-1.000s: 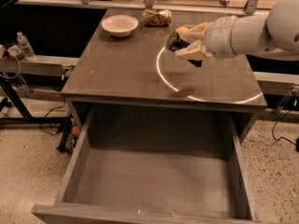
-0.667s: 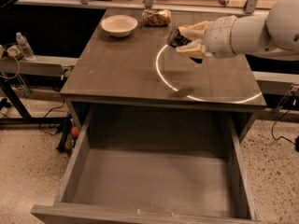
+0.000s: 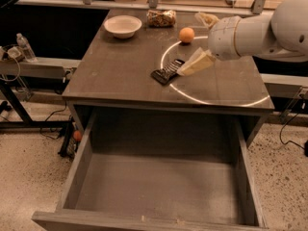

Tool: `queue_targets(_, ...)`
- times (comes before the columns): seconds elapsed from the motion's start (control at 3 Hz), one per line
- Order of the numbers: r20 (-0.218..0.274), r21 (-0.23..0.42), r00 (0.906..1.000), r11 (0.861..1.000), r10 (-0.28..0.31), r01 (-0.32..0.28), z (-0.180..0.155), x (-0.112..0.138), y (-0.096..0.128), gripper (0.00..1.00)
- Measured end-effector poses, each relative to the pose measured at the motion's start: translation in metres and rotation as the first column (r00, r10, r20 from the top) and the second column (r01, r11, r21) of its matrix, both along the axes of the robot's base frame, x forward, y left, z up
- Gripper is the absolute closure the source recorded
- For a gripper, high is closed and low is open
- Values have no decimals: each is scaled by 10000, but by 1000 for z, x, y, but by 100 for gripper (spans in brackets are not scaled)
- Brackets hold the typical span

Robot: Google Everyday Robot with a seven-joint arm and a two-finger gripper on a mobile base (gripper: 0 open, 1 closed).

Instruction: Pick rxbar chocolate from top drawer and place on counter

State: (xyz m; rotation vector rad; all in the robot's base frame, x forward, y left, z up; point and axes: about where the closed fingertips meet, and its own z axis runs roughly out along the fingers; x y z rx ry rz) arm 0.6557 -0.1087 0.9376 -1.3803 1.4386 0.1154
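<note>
The rxbar chocolate, a flat black bar with pale stripes, lies on the counter, across the left arc of the white circle. My gripper is just right of the bar and above the counter. It is open and empty. Its lower finger ends close to the bar's right end, and its upper finger is farther back. The top drawer is pulled out in front of the counter, and nothing shows inside it.
A white bowl and a crinkly brownish snack bag sit at the back of the counter. An orange ball is near the circle's far edge. A water bottle stands on a side shelf at left.
The gripper held the bar above the counter before. Now the bar lies on the counter, the fingers have opened and the arm has barely moved.
</note>
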Motion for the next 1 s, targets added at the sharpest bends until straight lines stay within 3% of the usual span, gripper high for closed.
queue_targets(0.33, -138, 297, 9997, 9994, -185, 189, 3, -9, -9, 0)
queue_targets(0.67, 253, 272, 9953, 9953, -934, 927, 31, -23, -57, 0)
queue_targets(1.0, 1163, 39, 9718, 9785, -2053, 2063, 78, -29, -127, 0)
